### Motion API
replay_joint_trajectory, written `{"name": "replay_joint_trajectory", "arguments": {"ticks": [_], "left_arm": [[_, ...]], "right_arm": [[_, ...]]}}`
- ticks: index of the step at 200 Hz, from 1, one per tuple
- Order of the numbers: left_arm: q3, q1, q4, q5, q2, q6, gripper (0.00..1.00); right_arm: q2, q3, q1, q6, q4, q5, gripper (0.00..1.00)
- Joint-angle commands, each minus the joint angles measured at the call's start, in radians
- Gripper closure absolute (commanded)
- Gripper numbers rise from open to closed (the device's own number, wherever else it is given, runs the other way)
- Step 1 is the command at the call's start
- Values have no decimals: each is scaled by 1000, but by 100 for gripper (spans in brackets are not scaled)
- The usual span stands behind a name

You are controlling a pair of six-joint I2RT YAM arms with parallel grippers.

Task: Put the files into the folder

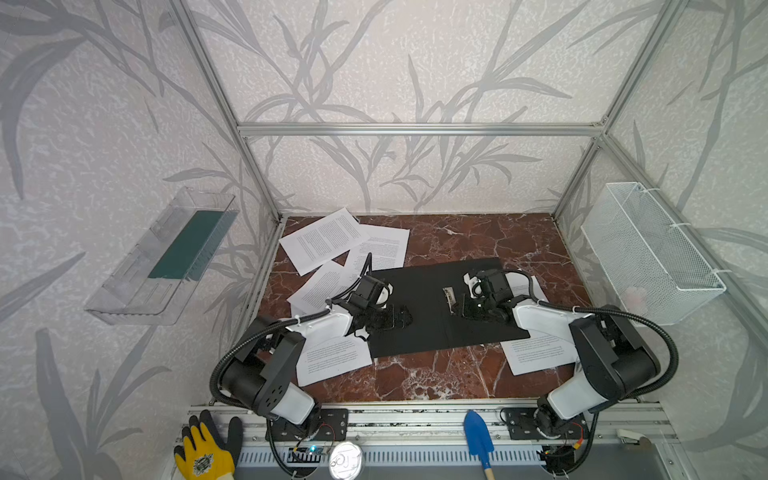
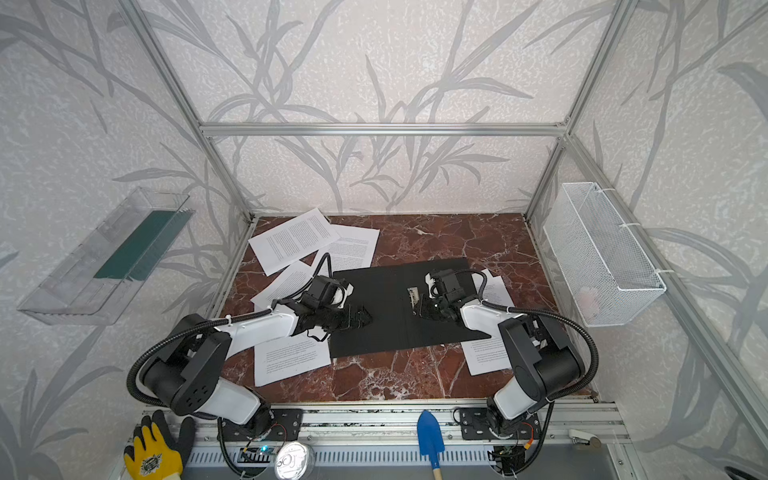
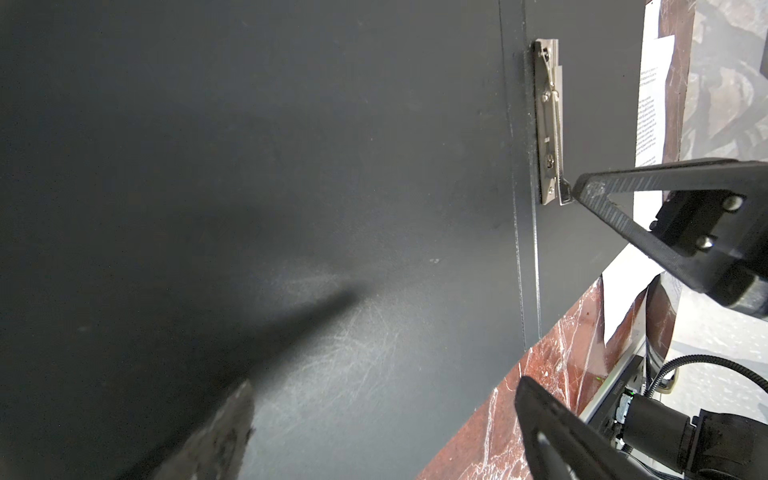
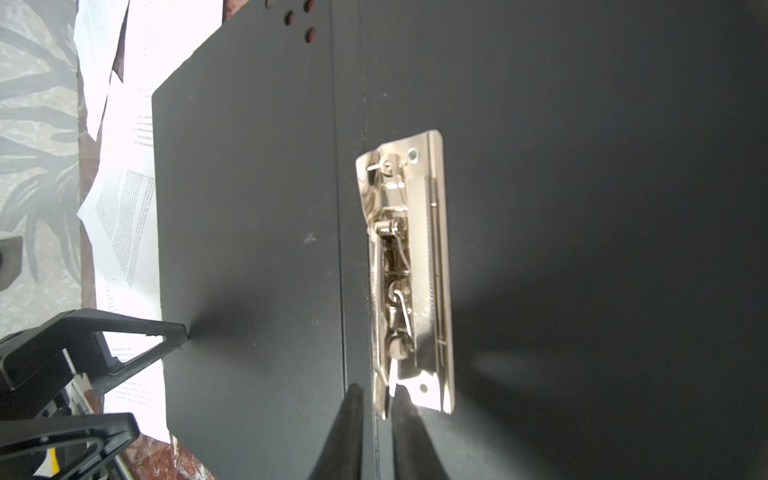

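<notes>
The black folder (image 1: 419, 299) (image 2: 382, 299) lies opened flat on the red marble table. Its metal clip (image 1: 448, 296) (image 4: 409, 270) (image 3: 548, 120) sits beside the spine crease. My right gripper (image 4: 378, 388) (image 1: 455, 309) is at the clip's near end, its jaws almost together around the thin lever tab. My left gripper (image 3: 384, 384) (image 1: 399, 318) is wide open with its fingertips on the folder's left half, holding nothing. Several files lie loose: sheets at the back left (image 1: 324, 245) (image 2: 295, 241), one by the left arm (image 1: 336, 359), one partly under the right arm (image 1: 536, 351).
A clear tray holding a dark green panel (image 1: 187, 245) hangs on the left wall. A white mesh basket (image 1: 652, 253) hangs on the right wall. On the front rail lie a yellow glove (image 1: 203, 453), a can (image 1: 345, 459) and a blue trowel (image 1: 478, 436).
</notes>
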Motion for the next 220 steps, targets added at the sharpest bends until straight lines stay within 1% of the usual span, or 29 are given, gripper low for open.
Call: {"name": "replay_joint_trajectory", "arguments": {"ticks": [1, 32, 54, 108, 141, 220], "left_arm": [[-11, -1, -83, -59, 41, 17, 1], [-11, -1, -85, -63, 44, 17, 1], [-11, -1, -84, -66, 47, 15, 1], [-8, 0, -83, -66, 61, 15, 1], [-8, -1, -83, -68, 64, 13, 1], [-1, 1, -96, -91, 78, 11, 1]], "right_arm": [[11, 22, 1, -13, 1, -14, 86], [12, 28, 1, -14, -16, 3, 87], [14, 33, 1, -20, -29, 21, 86], [48, 46, 1, -23, -23, 6, 85], [54, 46, 1, -19, -18, 2, 89], [22, 36, 1, -20, -41, 12, 93]]}}
